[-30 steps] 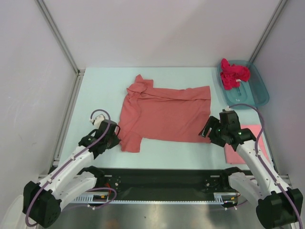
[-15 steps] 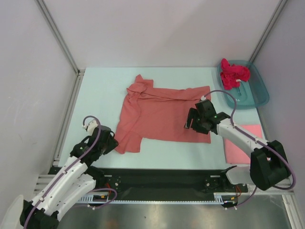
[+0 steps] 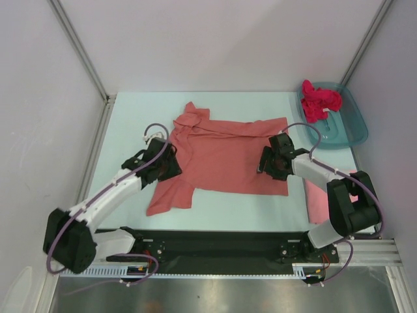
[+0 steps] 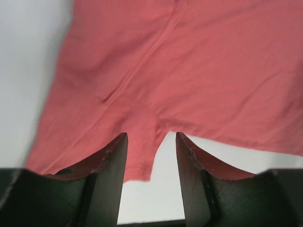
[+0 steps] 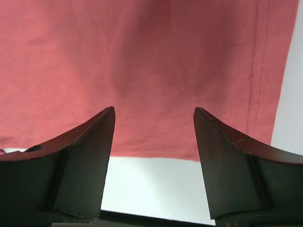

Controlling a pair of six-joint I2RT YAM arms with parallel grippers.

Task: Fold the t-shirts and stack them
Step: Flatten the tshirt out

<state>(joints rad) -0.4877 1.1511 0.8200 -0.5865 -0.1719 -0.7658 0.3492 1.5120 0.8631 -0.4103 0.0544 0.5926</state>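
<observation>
A salmon-coral t-shirt (image 3: 225, 153) lies spread flat mid-table, collar bunched at its far left. My left gripper (image 3: 171, 166) hovers open over its left sleeve; in the left wrist view the sleeve hem (image 4: 142, 156) lies between the open fingers of that gripper (image 4: 151, 142). My right gripper (image 3: 266, 163) is open over the shirt's lower right part; the right wrist view shows the cloth (image 5: 142, 61) and its near hem just ahead of this gripper (image 5: 154, 116). A lighter pink t-shirt (image 3: 315, 203) lies folded at the right, partly under the right arm. The magenta t-shirt (image 3: 319, 101) sits crumpled in the tub.
A teal plastic tub (image 3: 348, 130) stands at the far right corner. Metal frame posts and white walls close in the table at left, right and back. The black rail with both arm bases runs along the near edge.
The left arm moved a little right and away from me over the shirt's left sleeve and its jaws opened. The right arm moved left and away from me onto the shirt's lower right part.
</observation>
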